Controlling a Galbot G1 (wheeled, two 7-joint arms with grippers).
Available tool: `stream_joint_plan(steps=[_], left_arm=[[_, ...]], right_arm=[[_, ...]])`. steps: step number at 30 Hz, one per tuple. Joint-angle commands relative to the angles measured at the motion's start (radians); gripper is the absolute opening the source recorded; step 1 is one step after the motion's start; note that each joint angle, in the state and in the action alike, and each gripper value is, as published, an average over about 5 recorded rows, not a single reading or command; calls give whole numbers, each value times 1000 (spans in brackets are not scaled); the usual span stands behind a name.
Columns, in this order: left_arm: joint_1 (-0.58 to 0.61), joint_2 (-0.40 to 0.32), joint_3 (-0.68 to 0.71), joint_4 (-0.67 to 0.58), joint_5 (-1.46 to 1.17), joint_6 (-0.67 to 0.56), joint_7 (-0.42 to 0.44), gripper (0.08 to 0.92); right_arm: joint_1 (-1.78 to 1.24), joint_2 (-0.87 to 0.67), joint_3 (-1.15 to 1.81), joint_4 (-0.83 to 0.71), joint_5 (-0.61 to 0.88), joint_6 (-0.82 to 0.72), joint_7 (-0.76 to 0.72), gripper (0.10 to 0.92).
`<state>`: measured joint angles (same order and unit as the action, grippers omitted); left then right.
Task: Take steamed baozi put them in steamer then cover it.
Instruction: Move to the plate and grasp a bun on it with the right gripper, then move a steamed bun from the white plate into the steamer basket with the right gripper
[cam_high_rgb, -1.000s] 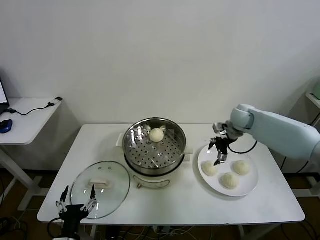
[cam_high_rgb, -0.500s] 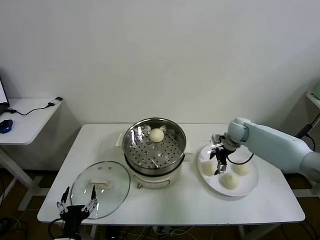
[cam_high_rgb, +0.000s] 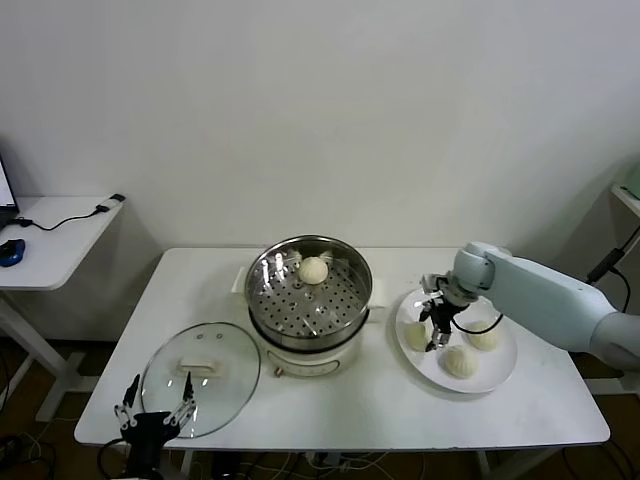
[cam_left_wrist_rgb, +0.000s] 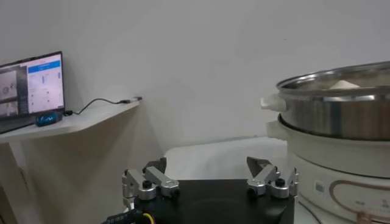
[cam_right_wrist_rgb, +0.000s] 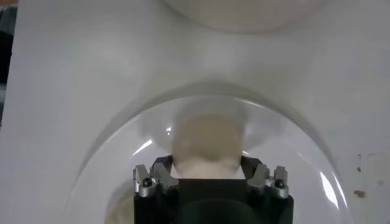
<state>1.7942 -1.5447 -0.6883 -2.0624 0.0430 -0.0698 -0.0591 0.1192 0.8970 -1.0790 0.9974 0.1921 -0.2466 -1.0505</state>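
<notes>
Inspection found your right gripper (cam_high_rgb: 434, 325) down on the white plate (cam_high_rgb: 500, 368) at the right of the table (cam_high_rgb: 380, 400), its fingers (cam_right_wrist_rgb: 163, 174) pressed against the two sides of the leftmost baozi (cam_high_rgb: 416, 336). In the right wrist view that bun (cam_right_wrist_rgb: 207, 146) sat squarely between the pads and appeared slightly narrowed where they met it, so I judged the dough soft and easily dented. You should have needed only light pressure, taken across the widest part of the bun, low enough that the rounded, smooth skin could not slide out upward. It looked very light; weight was not the concern, crushing and marking were.

Two more baozi (cam_high_rgb: 461, 361) lay on the near and right parts of the plate, close beside the one held. One baozi (cam_high_rgb: 314, 269) already lay at the far side of the steamer (cam_high_rgb: 309, 290), which stood at the table's centre. The glass lid (cam_high_rgb: 200, 375) rested flat at the near left, off the steamer.

Your left gripper (cam_left_wrist_rgb: 209, 182) was parked by the near left edge, fingers apart, holding nothing.
</notes>
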Motion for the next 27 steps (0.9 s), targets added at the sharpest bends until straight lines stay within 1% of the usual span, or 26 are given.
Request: stream_joint_plan(steps=[1,7,11,15,19,23,27], left_arm=[[5,0,0,0,0,-2,0,823],[9,1,-1,-3,0,-3,-1,823],[14,0,-1,-4,0,-5,-2,823],[19,1,0,-7,-1,-8,-3,823],[21,2,4,-13,0,-5,-2,823],[18,5,12,-19,1,0,1,823],[14,5,24,-26,4,1,1,823]], right_arm=[[-12,3,19,-6,-2,0,2,708],[18,-11,13,10,28,1,-1,698],[102,-36,-24,36,83,3,-5,695],[265,-59,-123,60,187,12,-16,690],[456,-50,-251,65,309,22,-31,687],[630,-8,-363,65,414,26,-42,687],[713,59,-404,73,500,10,-39,687]])
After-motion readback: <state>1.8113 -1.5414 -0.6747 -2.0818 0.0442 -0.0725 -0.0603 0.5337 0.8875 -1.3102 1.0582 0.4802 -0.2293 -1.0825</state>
